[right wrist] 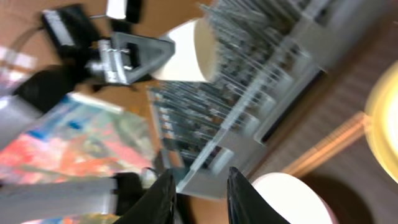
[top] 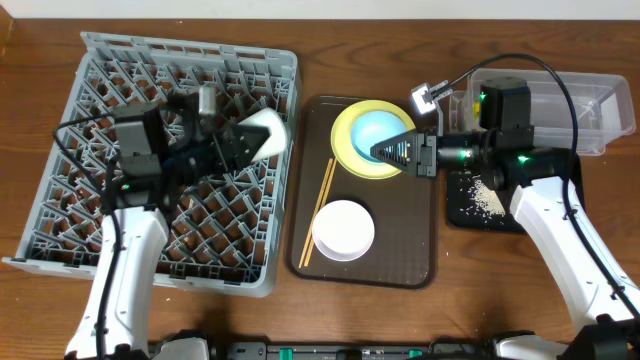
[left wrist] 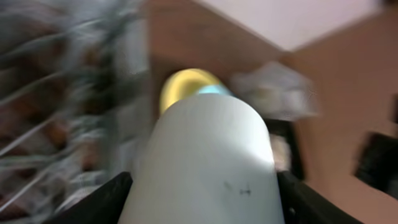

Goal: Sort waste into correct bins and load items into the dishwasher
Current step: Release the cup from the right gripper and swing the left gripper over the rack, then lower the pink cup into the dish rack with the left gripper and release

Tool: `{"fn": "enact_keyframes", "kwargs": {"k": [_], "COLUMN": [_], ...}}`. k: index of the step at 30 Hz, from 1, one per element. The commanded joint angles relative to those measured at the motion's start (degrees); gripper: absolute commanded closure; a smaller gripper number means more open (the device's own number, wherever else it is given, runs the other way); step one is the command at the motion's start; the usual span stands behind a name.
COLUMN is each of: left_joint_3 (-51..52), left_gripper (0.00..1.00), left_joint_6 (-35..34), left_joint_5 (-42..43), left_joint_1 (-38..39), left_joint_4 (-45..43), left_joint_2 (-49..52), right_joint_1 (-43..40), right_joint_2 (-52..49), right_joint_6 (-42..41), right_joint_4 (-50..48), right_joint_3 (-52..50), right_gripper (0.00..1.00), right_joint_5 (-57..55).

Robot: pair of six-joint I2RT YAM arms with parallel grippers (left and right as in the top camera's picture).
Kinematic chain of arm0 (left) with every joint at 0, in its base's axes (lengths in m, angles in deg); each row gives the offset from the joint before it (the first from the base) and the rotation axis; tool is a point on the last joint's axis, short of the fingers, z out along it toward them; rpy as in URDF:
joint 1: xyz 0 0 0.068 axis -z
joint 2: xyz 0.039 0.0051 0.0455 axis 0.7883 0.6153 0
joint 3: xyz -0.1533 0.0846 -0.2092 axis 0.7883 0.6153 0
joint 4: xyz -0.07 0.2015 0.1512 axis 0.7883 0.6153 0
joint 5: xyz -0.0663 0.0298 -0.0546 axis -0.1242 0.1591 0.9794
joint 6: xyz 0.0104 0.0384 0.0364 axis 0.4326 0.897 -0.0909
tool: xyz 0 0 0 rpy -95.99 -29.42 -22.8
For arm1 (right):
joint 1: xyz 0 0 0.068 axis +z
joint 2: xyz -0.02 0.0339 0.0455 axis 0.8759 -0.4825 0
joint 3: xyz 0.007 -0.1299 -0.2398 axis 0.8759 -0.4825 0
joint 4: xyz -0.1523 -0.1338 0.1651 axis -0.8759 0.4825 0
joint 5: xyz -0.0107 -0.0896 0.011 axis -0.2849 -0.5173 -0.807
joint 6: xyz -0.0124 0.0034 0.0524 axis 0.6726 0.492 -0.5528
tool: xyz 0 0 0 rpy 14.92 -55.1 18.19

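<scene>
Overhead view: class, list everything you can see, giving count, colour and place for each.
table: one, brown wood, under everything
dish rack: one, grey, left
serving tray: one, brown, centre
plate: one, yellow-green, far end of serving tray
blue bowl: one, light blue, on plate
pinkish-white bowl: one, near end of serving tray
chopsticks: two, wooden, left side of serving tray
tub: one, clear, far right
black tray: one, right of serving tray
crumbs: many, white, in black tray
cup: one, white, above dish rack
left gripper: black, holding cup
right gripper: black, open, over blue bowl
</scene>
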Motion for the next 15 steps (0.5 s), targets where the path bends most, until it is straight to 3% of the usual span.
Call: {"fn": "enact_keyframes", "kwargs": {"k": [1, 9, 15], "left_joint_3": [-2.3, -6.7, -6.7], "left_gripper": [0.65, 0.7, 0.7], "left_joint_6": [4.7, 4.7, 3.7], "left_joint_5": [-17.6, -37.6, -47.5], "left_joint_1": [-1.7, -1.8, -1.8], "left_joint_4": [7.3, 25.5, 39.3], "left_joint_2": [-5.1, -14.1, -15.1], "right_joint_1": [-0.4, -0.3, -0.2], "right_joint_2": [0.7, 3.1, 4.4], "right_joint_6": [6.0, 10.9, 12.0], "right_joint_4": [4.5, 14.8, 21.0], "right_joint_3": [0.5, 1.3, 1.3], "right_gripper": [0.75, 0.75, 0.75], "right_joint_5": [-10.3, -21.5, -28.4]}}
